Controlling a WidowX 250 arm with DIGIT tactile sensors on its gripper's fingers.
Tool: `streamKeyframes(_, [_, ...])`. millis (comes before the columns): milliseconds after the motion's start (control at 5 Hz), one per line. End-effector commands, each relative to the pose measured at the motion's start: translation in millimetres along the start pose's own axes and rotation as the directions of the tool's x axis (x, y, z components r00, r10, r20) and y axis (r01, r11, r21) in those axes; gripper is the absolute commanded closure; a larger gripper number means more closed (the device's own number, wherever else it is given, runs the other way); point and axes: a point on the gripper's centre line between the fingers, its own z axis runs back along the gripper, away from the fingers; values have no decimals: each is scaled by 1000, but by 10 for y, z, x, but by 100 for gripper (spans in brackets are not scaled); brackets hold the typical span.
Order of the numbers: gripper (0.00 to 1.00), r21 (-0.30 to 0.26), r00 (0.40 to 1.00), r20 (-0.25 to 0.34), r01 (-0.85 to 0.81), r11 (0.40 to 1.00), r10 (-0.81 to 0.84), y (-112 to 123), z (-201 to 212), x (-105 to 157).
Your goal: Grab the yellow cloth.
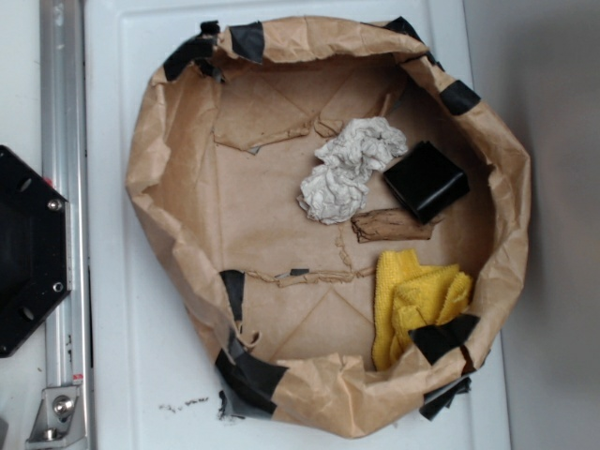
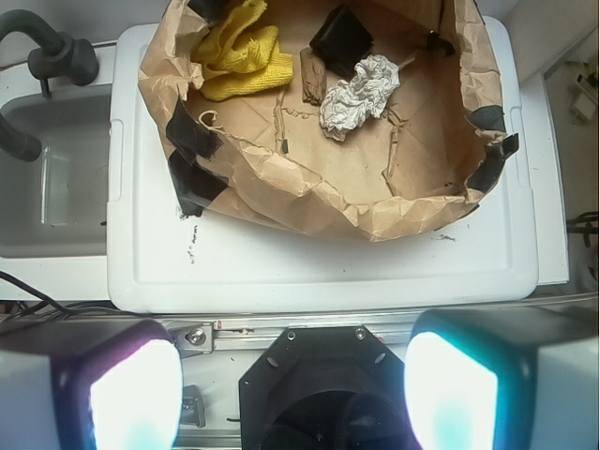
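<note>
The yellow cloth lies bunched against the lower right wall of the brown paper basket; in the wrist view the yellow cloth is at the basket's upper left. My gripper hangs well back from the basket, above the black robot base, and is out of the exterior view. Its two fingers stand wide apart with nothing between them, so it is open.
Inside the basket are a crumpled white paper wad, a black box and a brown paper scrap. Black tape patches mark the rim. The basket sits on a white board. A metal rail and the black base are at left.
</note>
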Motion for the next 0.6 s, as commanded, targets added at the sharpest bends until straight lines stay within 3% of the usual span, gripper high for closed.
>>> streamKeyframes(0, [0,0,1000,0,0,1000,0,0,0,0])
streamKeyframes(400, [0,105,987,92,123,987,-133,234,-450,860])
